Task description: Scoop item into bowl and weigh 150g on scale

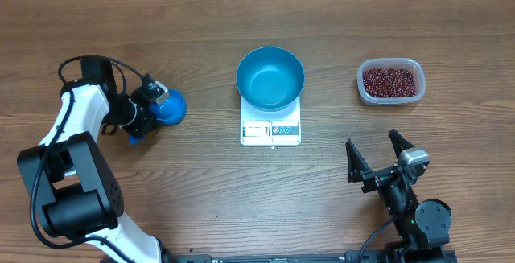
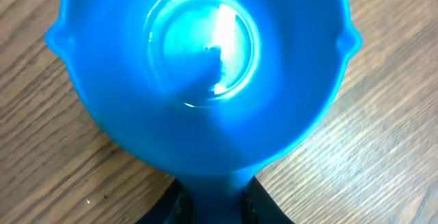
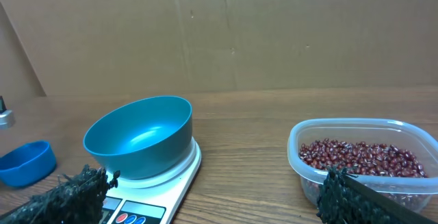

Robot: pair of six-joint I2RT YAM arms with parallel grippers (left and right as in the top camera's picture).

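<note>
While my left gripper point(image 2: 215, 209) pinches narrow on the handle of the scoop point(image 1: 170, 106), cup pointing away from my jaws, the beans point(image 1: 390, 81) sit in the tub point(image 1: 364, 88) far off to my right, past the bowl point(image 1: 269, 78) on the scale point(image 1: 269, 133). My right gripper point(image 1: 374, 145), jaws wide and empty, hangs much nearer that tub.

Loads of bare table point(image 1: 338, 158) between the bowl point(image 1: 270, 78) on the scale point(image 1: 270, 132) and the tub point(image 1: 362, 92) of beans point(image 1: 391, 81); scoop point(image 1: 170, 106) sits off left.
</note>
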